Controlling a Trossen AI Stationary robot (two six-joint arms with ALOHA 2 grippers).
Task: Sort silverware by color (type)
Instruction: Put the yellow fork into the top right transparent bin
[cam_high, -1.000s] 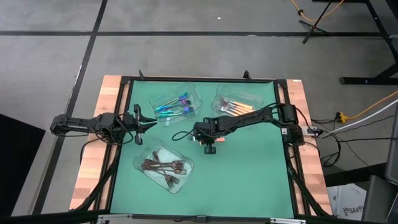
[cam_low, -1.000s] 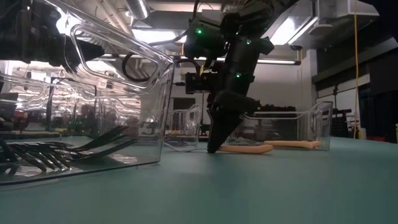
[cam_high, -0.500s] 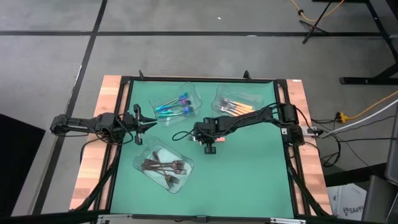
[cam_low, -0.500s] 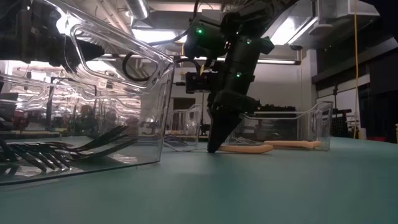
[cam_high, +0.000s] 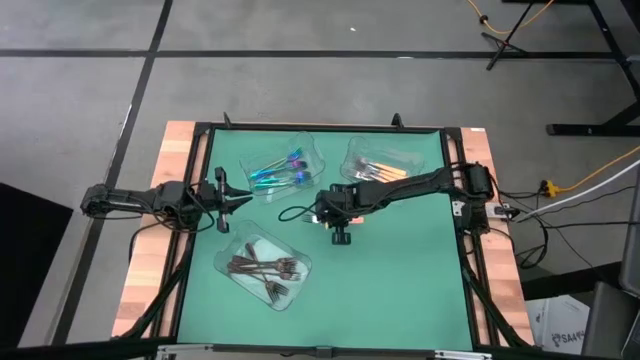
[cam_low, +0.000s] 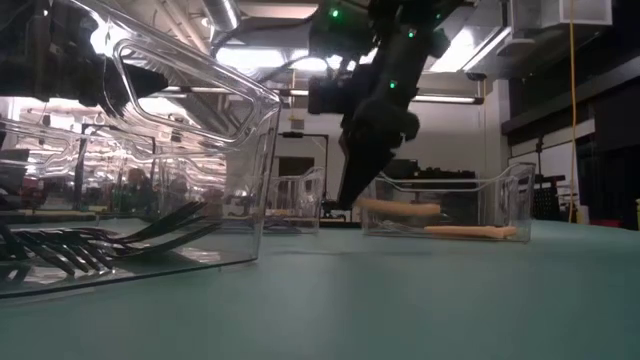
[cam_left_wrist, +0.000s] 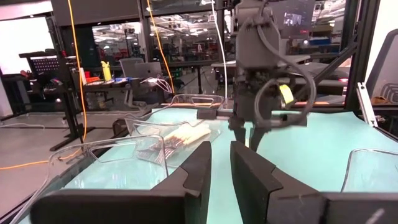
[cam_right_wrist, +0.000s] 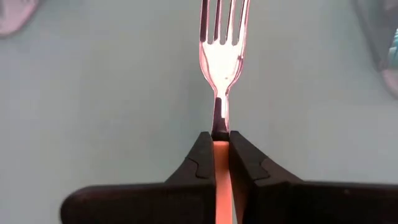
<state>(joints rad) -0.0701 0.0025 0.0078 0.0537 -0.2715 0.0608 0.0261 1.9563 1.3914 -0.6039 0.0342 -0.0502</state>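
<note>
Since the earlier frame the right gripper (cam_low: 352, 197) has risen off the green mat (cam_high: 400, 270), jaws clamped on the orange-handled fork (cam_right_wrist: 222, 59), now held clear above the mat near centre. Left gripper (cam_high: 240, 197) waits at the left edge, jaws slightly parted, empty.

A robotics lab or workshop. Beyond the green worktop (cam_left_wrist: 298, 140) stand benches (cam_left_wrist: 106, 87) crowded with gear, black metal frames (cam_left_wrist: 140, 37), hanging orange cables (cam_left_wrist: 76, 68) and strip lights (cam_low: 225, 15) overhead. The floor (cam_high: 300, 80) is bare grey concrete.
</note>
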